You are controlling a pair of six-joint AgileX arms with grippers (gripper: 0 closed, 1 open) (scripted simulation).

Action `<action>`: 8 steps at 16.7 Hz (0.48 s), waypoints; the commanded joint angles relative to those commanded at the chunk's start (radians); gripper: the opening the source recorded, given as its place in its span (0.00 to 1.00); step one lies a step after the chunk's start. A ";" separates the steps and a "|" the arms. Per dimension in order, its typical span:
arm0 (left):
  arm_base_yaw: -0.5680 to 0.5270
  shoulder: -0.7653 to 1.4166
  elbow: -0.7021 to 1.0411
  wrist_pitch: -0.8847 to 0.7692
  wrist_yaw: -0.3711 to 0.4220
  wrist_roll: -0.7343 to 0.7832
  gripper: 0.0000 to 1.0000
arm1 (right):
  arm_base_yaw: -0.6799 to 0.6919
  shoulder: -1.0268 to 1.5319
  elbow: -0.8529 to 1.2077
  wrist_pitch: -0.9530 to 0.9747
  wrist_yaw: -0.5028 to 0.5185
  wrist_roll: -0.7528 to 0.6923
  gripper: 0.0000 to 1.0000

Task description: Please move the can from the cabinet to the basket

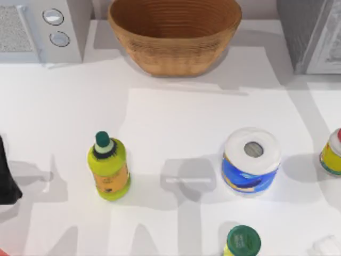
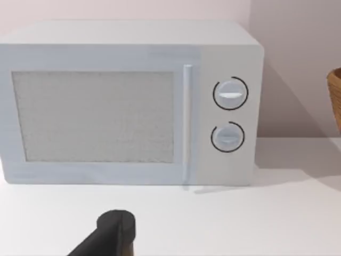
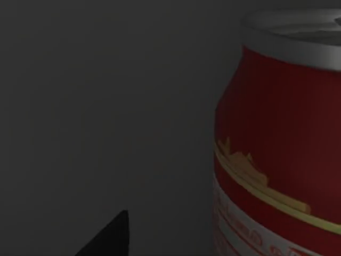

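The can (image 3: 277,144) has a red side and a silver rim. It stands upright, very close in the right wrist view, against a dim grey wall. A dark part of my right gripper (image 3: 109,237) shows beside the can and apart from it. The cabinet (image 1: 311,32), grey with a paler door panel, stands at the table's back right. At the back middle sits the wide tan wicker basket (image 1: 175,33), with nothing inside it. My left arm (image 1: 6,178) is parked at the table's left edge, and its gripper (image 2: 114,234) faces the microwave.
The light grey microwave (image 1: 40,29) fills the back left corner. A yellow-green bottle (image 1: 108,168) stands left of centre and a paper roll (image 1: 251,160) right of centre. A yellow jar (image 1: 333,152) is at the right edge. A green-capped bottle (image 1: 242,241) is at the front.
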 joint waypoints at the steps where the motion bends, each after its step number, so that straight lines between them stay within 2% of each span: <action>1: 0.000 0.000 0.000 0.000 0.000 0.000 1.00 | 0.000 0.000 0.000 0.000 0.000 0.000 0.77; 8: 0.000 0.000 0.000 0.000 0.000 0.000 1.00 | 0.000 0.000 0.000 0.000 0.000 0.000 0.25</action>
